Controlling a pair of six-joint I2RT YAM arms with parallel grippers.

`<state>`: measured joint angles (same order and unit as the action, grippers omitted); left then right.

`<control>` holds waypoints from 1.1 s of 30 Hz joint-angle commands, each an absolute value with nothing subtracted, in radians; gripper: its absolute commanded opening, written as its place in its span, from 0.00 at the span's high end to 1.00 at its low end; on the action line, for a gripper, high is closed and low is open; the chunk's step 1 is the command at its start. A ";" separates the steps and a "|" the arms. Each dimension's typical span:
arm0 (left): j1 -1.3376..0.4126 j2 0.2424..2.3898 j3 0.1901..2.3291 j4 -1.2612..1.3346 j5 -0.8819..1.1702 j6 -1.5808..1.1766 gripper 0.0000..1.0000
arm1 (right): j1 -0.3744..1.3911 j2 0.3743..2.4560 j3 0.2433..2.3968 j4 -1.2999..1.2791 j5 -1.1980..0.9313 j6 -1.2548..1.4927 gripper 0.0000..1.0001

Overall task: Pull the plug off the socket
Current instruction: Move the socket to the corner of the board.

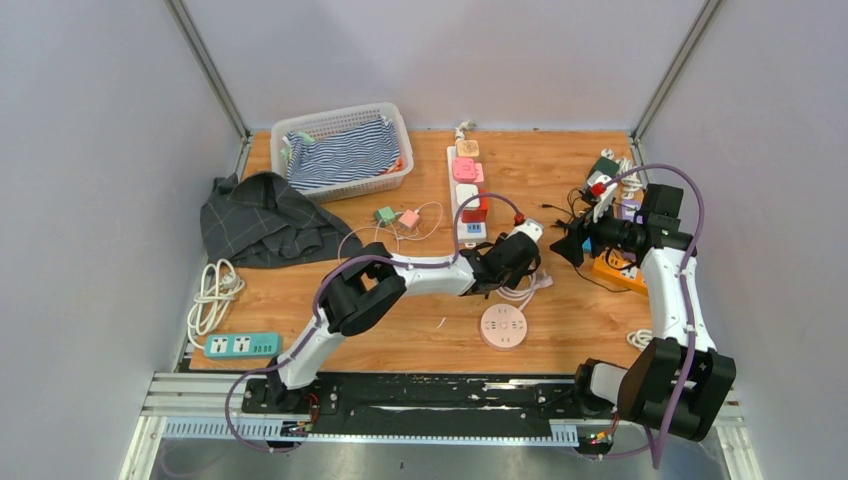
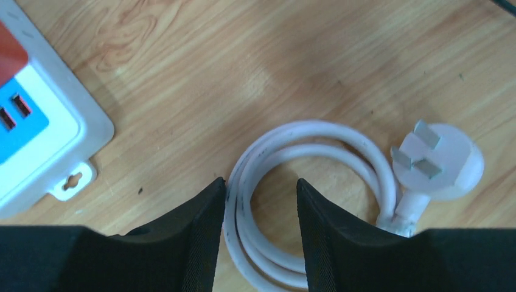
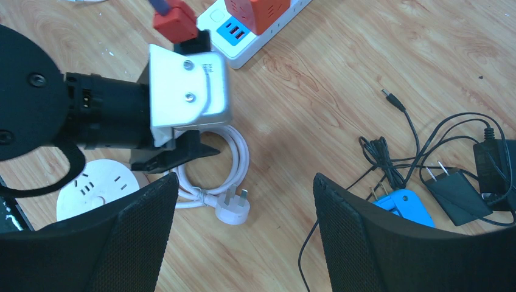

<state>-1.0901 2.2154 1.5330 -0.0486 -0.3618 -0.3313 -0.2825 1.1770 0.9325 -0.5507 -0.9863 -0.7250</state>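
White plug [image 2: 438, 159] lies loose on the table [image 2: 243, 55], prongs up, right of frame in the left wrist view, well clear of the power strip [image 2: 55, 146] at upper left. Pull looks done. Left gripper [image 2: 259, 182] half-open over the cable [image 2: 316, 137] loop, gripping nothing; right gripper [image 3: 244, 177] wide, empty. Next I'd close the left gripper on the cable loop.

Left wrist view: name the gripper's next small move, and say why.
Probably close the left gripper on the white cable. The white plug already lies loose on the wood, bare prongs up, apart from the power strip, and the jaws stand apart around one side of the cable loop.
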 commanded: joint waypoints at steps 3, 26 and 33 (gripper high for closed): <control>-1.098 2.280 1.572 -0.250 -0.380 -0.278 0.60 | -0.306 1.172 0.948 -0.554 -1.004 -0.719 0.18; -0.835 1.320 0.761 -0.005 -0.674 -0.392 1.00 | -0.325 1.157 0.942 -0.552 -1.033 -0.716 0.18; -0.694 1.007 0.625 -0.004 -0.661 -0.413 1.00 | -0.326 1.159 0.940 -0.549 -1.035 -0.715 0.18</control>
